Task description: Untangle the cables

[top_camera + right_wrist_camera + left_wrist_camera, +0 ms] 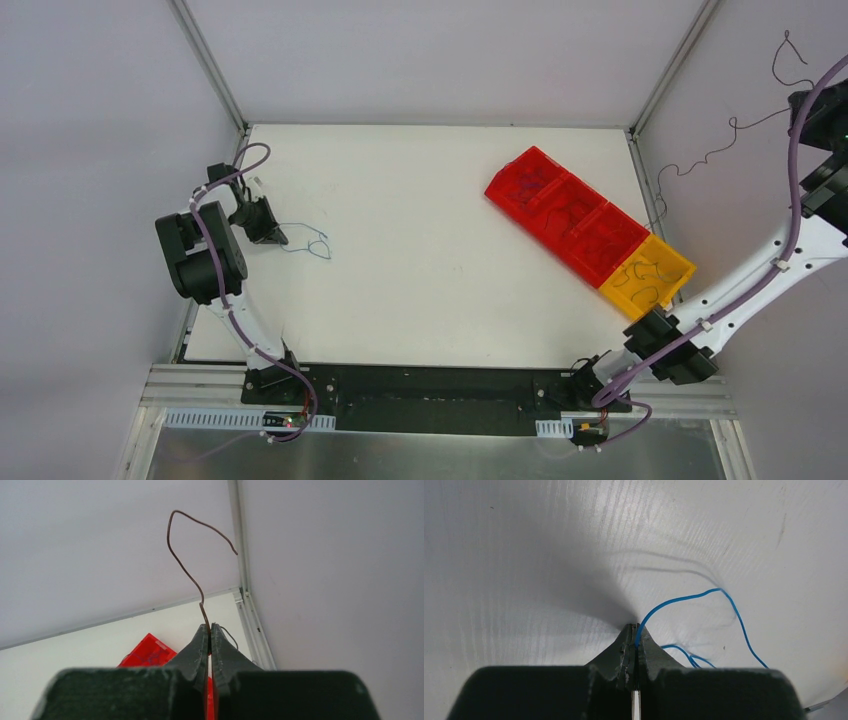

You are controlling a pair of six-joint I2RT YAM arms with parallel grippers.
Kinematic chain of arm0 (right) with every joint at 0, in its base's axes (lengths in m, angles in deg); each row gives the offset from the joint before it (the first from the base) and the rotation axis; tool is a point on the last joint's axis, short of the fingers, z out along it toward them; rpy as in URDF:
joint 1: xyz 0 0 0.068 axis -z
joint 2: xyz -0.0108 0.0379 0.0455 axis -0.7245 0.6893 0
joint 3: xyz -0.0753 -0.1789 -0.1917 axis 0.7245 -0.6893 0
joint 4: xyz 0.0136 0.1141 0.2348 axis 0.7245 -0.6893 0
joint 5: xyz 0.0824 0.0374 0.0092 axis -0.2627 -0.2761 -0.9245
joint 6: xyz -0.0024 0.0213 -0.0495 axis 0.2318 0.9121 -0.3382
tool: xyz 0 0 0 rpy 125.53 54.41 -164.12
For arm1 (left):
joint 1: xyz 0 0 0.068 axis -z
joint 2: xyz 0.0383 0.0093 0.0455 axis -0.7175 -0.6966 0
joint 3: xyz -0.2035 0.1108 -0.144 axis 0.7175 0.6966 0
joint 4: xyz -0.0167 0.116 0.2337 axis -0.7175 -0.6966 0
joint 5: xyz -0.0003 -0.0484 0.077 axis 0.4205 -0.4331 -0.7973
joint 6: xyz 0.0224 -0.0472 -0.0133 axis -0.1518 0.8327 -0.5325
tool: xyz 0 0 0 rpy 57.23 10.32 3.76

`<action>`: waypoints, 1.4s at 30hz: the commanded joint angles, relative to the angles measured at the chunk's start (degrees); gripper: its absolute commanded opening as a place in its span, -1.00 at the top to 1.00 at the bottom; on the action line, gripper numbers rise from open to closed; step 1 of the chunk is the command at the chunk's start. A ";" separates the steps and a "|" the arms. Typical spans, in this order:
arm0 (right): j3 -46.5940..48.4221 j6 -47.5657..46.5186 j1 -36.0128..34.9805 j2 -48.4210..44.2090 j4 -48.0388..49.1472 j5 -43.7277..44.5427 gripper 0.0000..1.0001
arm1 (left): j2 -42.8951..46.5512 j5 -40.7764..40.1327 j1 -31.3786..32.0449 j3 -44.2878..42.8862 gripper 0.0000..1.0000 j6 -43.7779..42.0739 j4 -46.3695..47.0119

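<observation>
A thin blue cable (pixel 312 246) lies on the white table at the left; it also shows in the left wrist view (pixel 684 598). My left gripper (pixel 278 238) (pixel 635 628) is low at the table and shut on one end of it. My right gripper (pixel 806 98) (pixel 210 627) is raised high at the far right and shut on a thin dark cable (pixel 720 140) (pixel 192 577). That cable's short end curls up past the fingertips; its long part hangs down toward the bins. More thin cables lie in the red bins (pixel 560 205) and the yellow bin (pixel 648 275).
The row of three red bins and one yellow bin runs diagonally across the table's right side, up against the right wall frame (pixel 650 185). White walls enclose the table at the back and both sides.
</observation>
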 commanded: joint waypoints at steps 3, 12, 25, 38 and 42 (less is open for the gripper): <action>3.83 9.57 -0.15 -2.19 7.20 -9.02 1.00 | 4.30 5.08 6.38 3.57 1.00 -7.34 -1.18; 7.44 25.96 -3.15 0.67 18.54 -13.37 1.00 | 5.14 8.09 13.72 3.82 1.00 -5.73 -0.42; 4.01 20.01 -19.03 3.07 11.50 -9.22 1.00 | 3.32 8.17 14.99 2.69 1.00 -4.69 -0.03; -19.01 2.58 -26.93 -0.43 7.09 -2.69 1.00 | 3.42 7.52 14.96 2.72 1.00 -4.67 0.13; -24.91 -0.99 -27.28 -1.47 4.81 -1.81 1.00 | 4.19 7.28 14.96 3.16 1.00 -4.67 0.05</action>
